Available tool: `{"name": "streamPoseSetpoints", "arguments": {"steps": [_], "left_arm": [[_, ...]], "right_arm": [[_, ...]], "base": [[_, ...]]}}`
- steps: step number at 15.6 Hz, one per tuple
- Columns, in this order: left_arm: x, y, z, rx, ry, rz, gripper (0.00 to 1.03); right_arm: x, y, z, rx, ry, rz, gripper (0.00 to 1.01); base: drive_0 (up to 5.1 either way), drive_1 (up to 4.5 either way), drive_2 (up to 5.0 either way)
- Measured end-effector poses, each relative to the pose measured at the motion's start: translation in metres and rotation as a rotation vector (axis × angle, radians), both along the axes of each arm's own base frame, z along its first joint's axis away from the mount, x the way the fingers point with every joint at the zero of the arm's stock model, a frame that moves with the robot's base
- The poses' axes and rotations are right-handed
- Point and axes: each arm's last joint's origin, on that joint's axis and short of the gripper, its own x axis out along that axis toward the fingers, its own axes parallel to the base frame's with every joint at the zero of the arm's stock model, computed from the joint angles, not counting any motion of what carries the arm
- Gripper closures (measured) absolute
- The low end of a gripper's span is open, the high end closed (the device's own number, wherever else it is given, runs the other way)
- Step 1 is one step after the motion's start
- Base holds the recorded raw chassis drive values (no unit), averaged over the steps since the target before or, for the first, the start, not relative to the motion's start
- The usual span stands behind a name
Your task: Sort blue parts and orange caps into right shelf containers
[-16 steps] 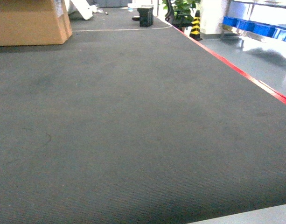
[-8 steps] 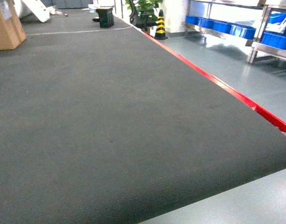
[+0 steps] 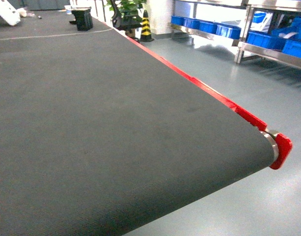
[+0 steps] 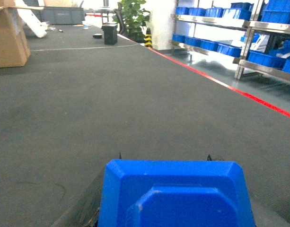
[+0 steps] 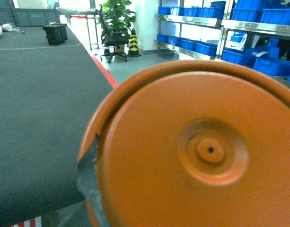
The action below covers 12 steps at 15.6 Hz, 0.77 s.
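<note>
A blue part (image 4: 175,196), a chunky moulded block with bevelled edges, fills the bottom of the left wrist view, and my left gripper (image 4: 164,160) is shut on it above the dark belt. An orange cap (image 5: 201,156), round with a small centre boss, covers most of the right wrist view. My right gripper (image 5: 182,189) is shut on it, with one grey finger (image 5: 88,172) showing at its left rim. The right shelf containers (image 3: 229,30) are bright-blue crates on steel racks (image 5: 206,47) far to the right. Neither gripper shows in the head view.
A wide dark conveyor belt (image 3: 91,123) ends at a red corner guard (image 3: 282,150) with a red edge strip (image 3: 189,81). Grey floor lies between belt and racks. A striped cone (image 3: 146,27), black bin (image 3: 83,18) and cardboard box (image 4: 7,38) stand far off.
The head view has swung to the right: the cardboard box has left it, the shelves with blue crates have come closer, and the belt's red end corner now shows.
</note>
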Motion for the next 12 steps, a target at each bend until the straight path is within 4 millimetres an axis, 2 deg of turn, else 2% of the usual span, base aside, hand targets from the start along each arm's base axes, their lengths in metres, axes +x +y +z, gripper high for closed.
{"name": "streamPoseSetpoints", "arguments": {"steps": [12], "left_arm": [[0.0,0.0,0.0,0.0,0.0,0.0,0.61]], "right_arm": [[0.0,0.0,0.0,0.0,0.0,0.0,0.55]], "base": [[-1.6,-1.59,-1.6]]}}
